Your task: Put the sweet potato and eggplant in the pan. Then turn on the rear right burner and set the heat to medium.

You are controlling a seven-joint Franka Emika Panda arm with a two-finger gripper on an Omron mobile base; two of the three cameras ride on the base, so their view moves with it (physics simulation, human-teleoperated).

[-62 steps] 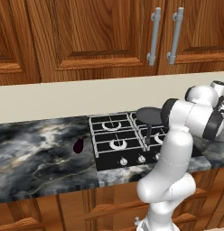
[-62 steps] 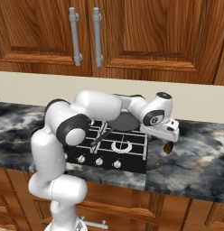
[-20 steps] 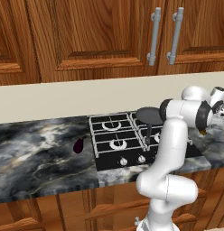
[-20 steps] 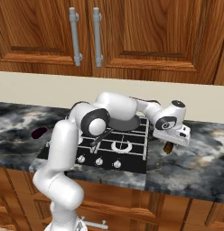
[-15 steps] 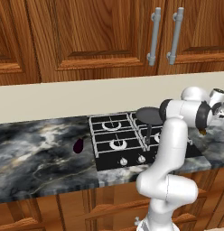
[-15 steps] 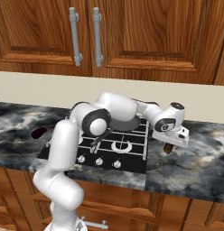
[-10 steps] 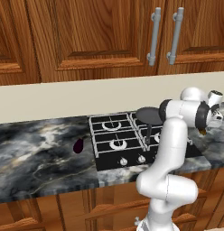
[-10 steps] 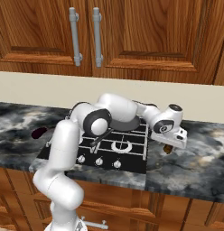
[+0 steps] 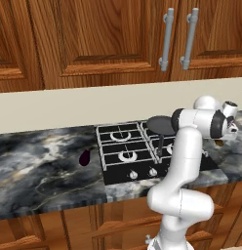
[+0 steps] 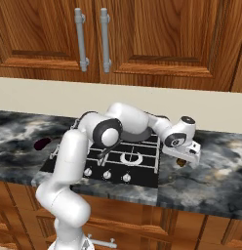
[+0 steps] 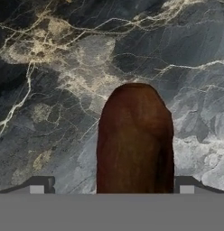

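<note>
The end effector [image 11: 112, 188] is positioned directly over the one orange-brown oblong sweet potato [image 11: 134, 142], with its two dark fingertips [image 11: 38, 186] standing wide apart, one on each side of the vegetable and not clamped on it. The sweet potato lies on the dark marbled stone table [image 11: 50, 81], to the right of the black four-burner gas cooktop [image 10: 124, 161]; in the right base view it shows as a small brown lump [image 10: 180, 162] just under the white hand. From the left base view, the end effector [image 9: 226, 141] is low over the table [image 9: 40, 163] at the right edge of the cooktop [image 9: 128, 156]. One round dark grey pan [image 9: 161, 124] with a thin black handle sits on the rear right burner; the burner itself is mostly covered by the pan. The one glossy dark purple oval eggplant [image 9: 85, 157] lies on the table just left of the cooktop, well apart from the end effector; in the right base view it appears at the far left [image 10: 42, 143]. Four wooden cabinet doors with one pair of grey bar handles [image 9: 166, 39] hang above the beige backsplash.
</note>
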